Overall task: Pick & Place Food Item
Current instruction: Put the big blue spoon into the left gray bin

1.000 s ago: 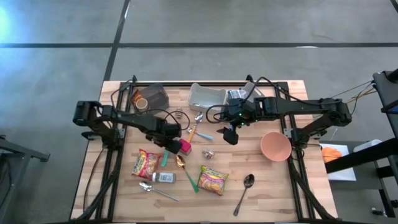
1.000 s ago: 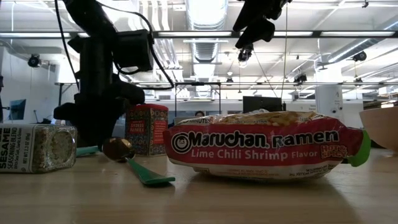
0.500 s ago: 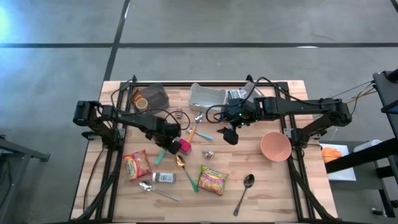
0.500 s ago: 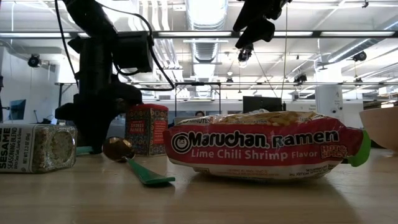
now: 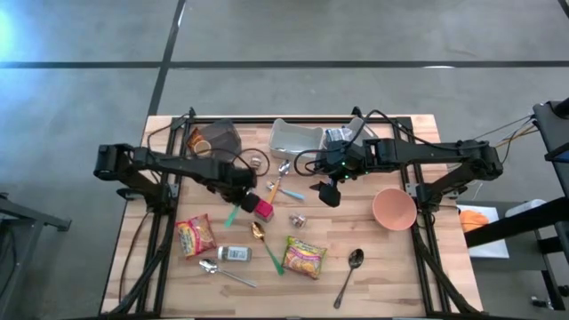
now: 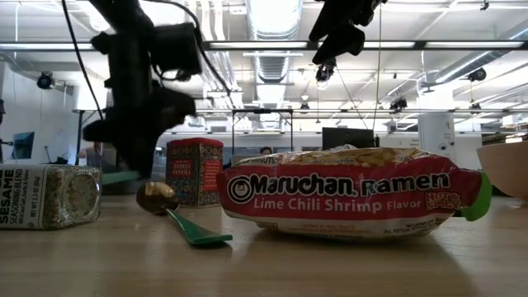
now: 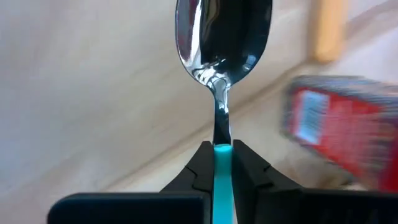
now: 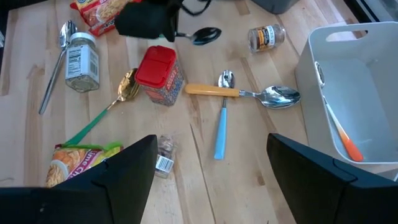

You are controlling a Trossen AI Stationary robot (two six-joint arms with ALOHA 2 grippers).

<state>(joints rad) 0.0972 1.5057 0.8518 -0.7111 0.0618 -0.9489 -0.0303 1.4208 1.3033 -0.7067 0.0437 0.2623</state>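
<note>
Between left gripper fingers: teal-handled spoon, pinched, bowl forward. Right gripper spread, idle above table.

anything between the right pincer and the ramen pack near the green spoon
Nothing visible blocks it. The right pincer hangs open above the table, and the ramen pack lies uncovered. A small wrapped packet lies on the table slightly off that line.

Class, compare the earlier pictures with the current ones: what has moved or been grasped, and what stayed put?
The left gripper closed on the teal-handled spoon and lifted it off the table. The ramen packet near it was pushed toward the table's left edge. The right gripper stayed open, hovering; the bowl and the other items stayed put.
</note>
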